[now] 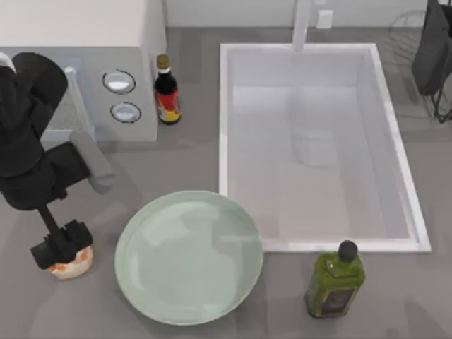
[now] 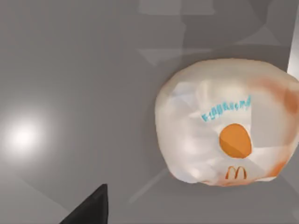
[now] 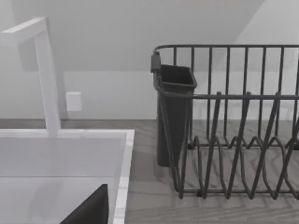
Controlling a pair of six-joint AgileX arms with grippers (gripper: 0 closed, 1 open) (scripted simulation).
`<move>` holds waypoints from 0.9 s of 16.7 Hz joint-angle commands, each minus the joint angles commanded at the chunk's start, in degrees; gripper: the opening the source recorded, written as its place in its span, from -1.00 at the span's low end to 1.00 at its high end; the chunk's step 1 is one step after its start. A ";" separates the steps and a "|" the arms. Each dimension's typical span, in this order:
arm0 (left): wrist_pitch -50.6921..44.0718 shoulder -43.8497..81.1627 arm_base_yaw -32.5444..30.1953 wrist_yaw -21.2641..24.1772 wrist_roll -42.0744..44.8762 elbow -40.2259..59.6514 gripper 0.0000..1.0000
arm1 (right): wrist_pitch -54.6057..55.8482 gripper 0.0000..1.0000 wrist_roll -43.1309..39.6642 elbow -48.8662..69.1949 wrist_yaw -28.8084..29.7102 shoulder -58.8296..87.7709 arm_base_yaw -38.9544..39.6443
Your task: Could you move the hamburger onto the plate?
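One left claw [image 1: 62, 248] seemingly over hamburger [image 2: 224, 123], beside plate [image 1: 141, 233].

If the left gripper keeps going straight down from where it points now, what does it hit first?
Most likely the hamburger: the left gripper sits directly above it at the table's left, beside the plate. How much gap remains is unclear.

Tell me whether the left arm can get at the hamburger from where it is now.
Probably yes: the left hand hangs right over the hamburger, with nothing between them, and the plate stands apart beside it.
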 joint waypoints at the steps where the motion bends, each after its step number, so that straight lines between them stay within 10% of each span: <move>1: 0.18 0.11 -0.03 0.00 0.03 -0.13 1.00 | 0.00 1.00 0.00 0.00 0.00 0.00 0.00; 15: 18.87 9.66 -0.19 0.02 0.32 -9.37 1.00 | 0.00 1.00 0.00 0.00 0.00 0.00 0.00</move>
